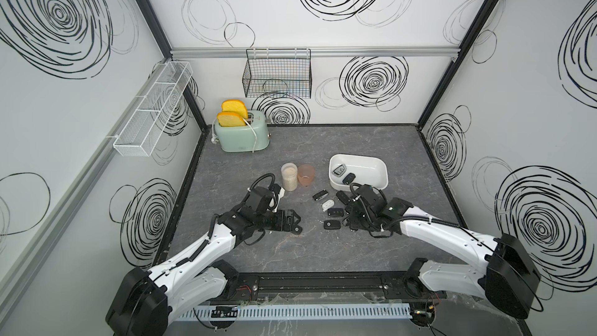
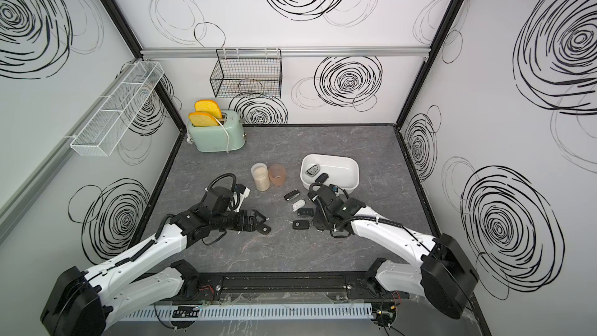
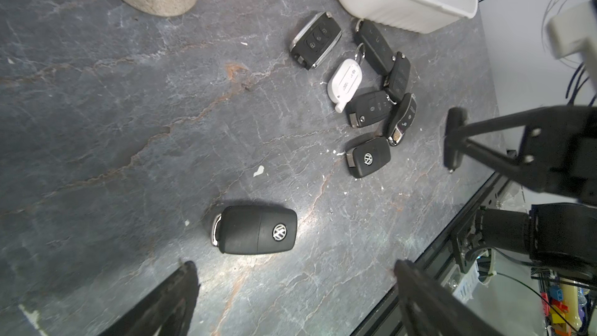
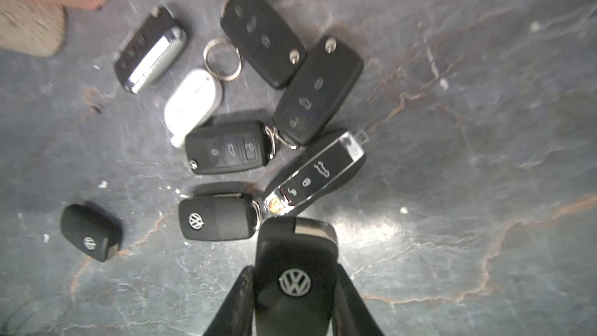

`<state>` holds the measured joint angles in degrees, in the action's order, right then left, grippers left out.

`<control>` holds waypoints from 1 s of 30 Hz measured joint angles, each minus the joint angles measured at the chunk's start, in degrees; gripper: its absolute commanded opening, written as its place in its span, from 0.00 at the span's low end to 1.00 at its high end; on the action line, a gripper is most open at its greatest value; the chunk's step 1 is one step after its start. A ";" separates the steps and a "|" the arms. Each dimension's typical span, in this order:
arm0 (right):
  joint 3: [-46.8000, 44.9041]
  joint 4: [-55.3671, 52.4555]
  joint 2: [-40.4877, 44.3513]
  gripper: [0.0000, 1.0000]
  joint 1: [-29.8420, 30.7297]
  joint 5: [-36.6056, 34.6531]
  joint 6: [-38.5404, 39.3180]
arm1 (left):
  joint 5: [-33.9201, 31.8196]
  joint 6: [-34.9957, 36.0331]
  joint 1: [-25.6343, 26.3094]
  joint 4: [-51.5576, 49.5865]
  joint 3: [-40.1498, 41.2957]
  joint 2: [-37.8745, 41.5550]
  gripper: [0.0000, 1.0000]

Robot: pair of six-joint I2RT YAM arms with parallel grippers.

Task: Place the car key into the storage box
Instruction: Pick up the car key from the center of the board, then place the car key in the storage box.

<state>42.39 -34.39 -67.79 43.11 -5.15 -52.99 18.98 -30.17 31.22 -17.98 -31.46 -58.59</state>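
In the right wrist view my right gripper [image 4: 294, 271] is shut on a black car key [image 4: 295, 250] with a VW badge, held a little above the grey table. Several more keys [image 4: 227, 147] lie in a cluster just beyond it, between it and the white storage box [image 1: 383, 172]. The storage box holds two keys [image 1: 339, 169]. My left gripper [image 3: 295, 282] is open and low over the table. A lone black VW key [image 3: 256, 230] lies flat just ahead of its fingers, untouched.
A jar of grains [image 1: 289, 176] and a pink cup [image 1: 307, 174] stand left of the storage box. A green toaster [image 1: 242, 137] with bread slices sits at the back left. A black wire basket [image 1: 277, 74] and a white mesh rack [image 1: 151, 108] hang on the walls.
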 measured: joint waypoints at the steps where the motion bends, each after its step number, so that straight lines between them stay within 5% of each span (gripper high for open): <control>1: 0.87 -0.04 0.70 0.37 -1.92 -0.02 1.22 | 0.00 -0.22 0.26 0.04 -0.74 -0.87 0.98; 9: 10.01 0.63 0.79 0.37 -16.37 0.04 14.21 | -0.98 -1.55 3.63 1.25 -10.75 -10.47 0.98; 15: 15.89 4.00 -6.71 0.37 -23.74 1.84 23.04 | -2.25 -2.91 6.10 2.56 -18.43 -18.18 0.98; 30: 24.72 9.62 -28.96 0.39 -31.04 7.37 32.96 | -3.63 -3.72 8.52 2.80 -26.43 -25.55 0.98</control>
<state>67.11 -24.77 -96.75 12.08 2.22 -20.03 15.35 -33.89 39.75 -15.18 -57.89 -84.14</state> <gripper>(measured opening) 0.386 0.982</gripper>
